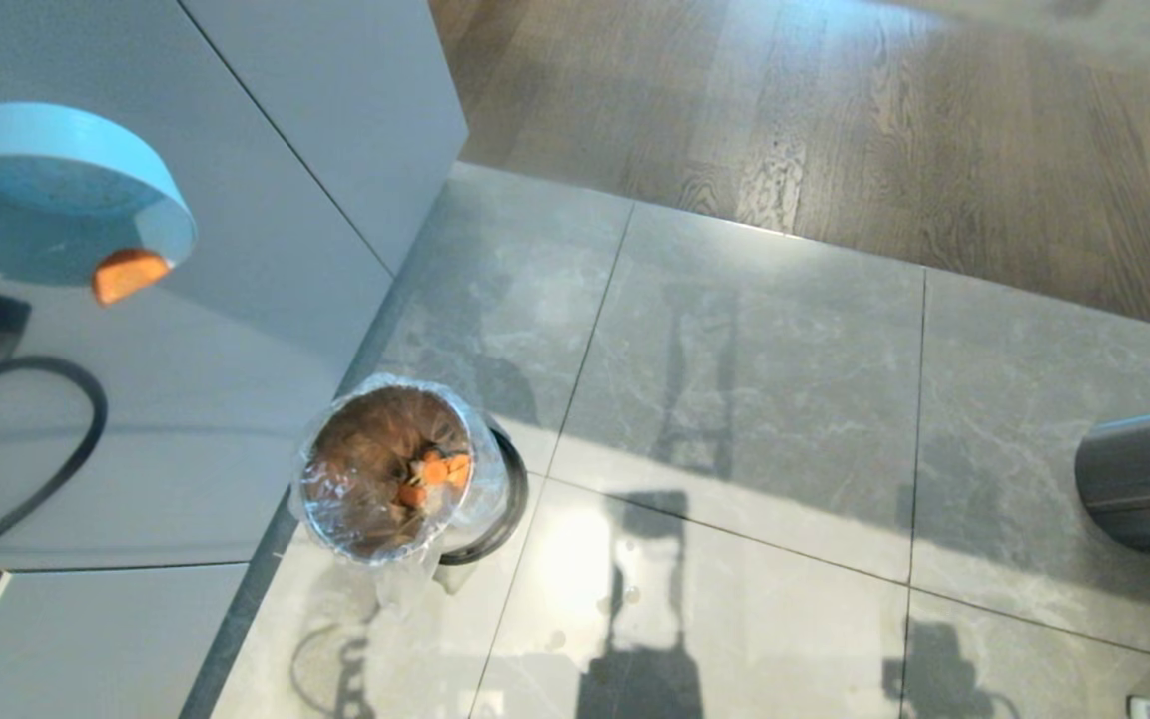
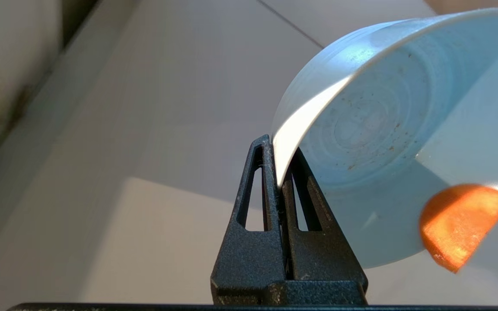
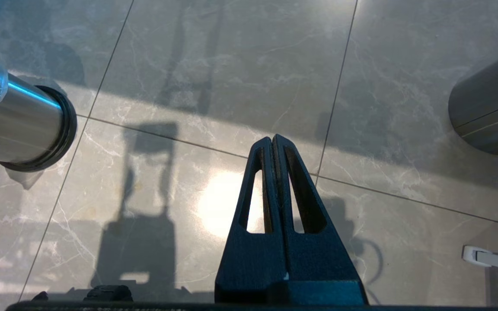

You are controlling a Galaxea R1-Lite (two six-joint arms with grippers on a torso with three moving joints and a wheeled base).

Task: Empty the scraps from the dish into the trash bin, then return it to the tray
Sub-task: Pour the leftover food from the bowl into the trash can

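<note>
While the left gripper (image 2: 280, 172) pinches the tilted dish's (image 2: 387, 129) rim, one carrot slice (image 2: 461, 224) sits at its lip. Slices lie in the bin (image 1: 400, 479). Right gripper (image 3: 275, 149) closed, empty.

Tipped pale-blue dish (image 1: 56, 190), carrot slice (image 1: 128, 274) at rim

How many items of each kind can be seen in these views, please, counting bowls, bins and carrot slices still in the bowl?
Pale blue bowl, tilted, rim pinched by the left gripper: 1
Carrot slice at the bowl's lip: 1
Metal trash bin with plastic liner, orange scraps inside: 1
Dark grey cylinder: 1
Total: 4
</note>
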